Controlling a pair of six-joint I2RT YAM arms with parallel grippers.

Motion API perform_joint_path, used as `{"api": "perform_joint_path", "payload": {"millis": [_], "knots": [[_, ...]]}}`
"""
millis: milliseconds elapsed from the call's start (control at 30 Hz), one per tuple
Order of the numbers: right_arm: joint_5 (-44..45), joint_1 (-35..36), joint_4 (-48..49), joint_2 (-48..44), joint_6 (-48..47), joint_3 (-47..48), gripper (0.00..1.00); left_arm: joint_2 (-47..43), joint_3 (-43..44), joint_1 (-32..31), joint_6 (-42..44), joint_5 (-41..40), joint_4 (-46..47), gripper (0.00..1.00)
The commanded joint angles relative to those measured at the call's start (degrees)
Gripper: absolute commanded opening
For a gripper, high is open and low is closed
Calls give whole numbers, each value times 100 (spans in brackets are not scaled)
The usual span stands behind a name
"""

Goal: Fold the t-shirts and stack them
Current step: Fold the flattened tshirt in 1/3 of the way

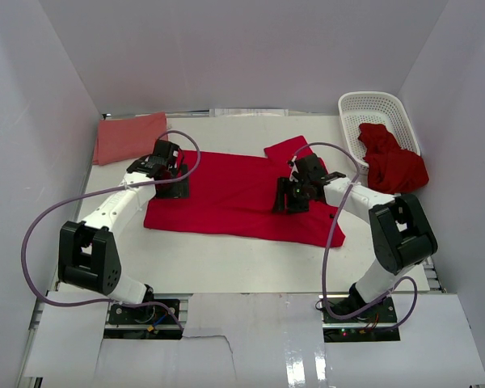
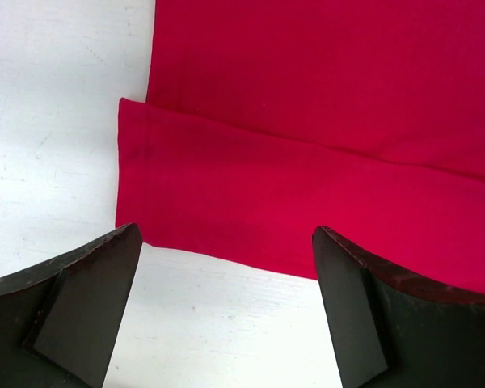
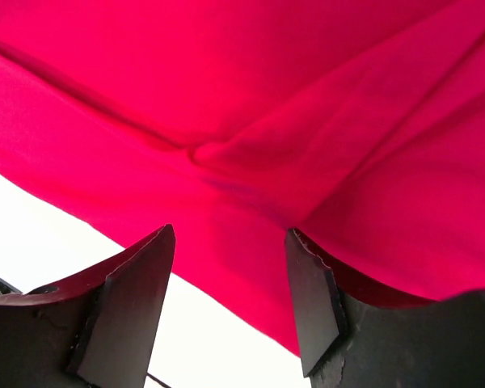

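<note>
On the white table [image 1: 226,259], a crimson t-shirt [image 1: 234,194] lies spread flat at centre. A second crimson t-shirt [image 1: 394,166] spills crumpled from the white lattice basket [image 1: 380,107] at far right, and a folded salmon-pink t-shirt [image 1: 128,137] lies at far left. Only the wrist views resolve the tools: the left gripper [image 2: 226,307] hangs with fingers parted over the spread shirt's doubled edge, and the right gripper [image 3: 230,307] is likewise parted over a raised crease.
</note>
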Motion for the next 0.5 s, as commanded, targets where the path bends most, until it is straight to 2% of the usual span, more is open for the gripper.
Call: {"api": "perform_joint_path", "payload": {"millis": [0, 233, 467], "knots": [[-225, 17, 363, 138, 88, 29, 63, -244, -125, -12, 61, 46, 110, 98], [-129, 26, 380, 279, 62, 47, 63, -288, -177, -20, 105, 63, 110, 98], [345, 17, 135, 42, -44, 90, 64, -262, -134, -12, 140, 169, 127, 98]]}}
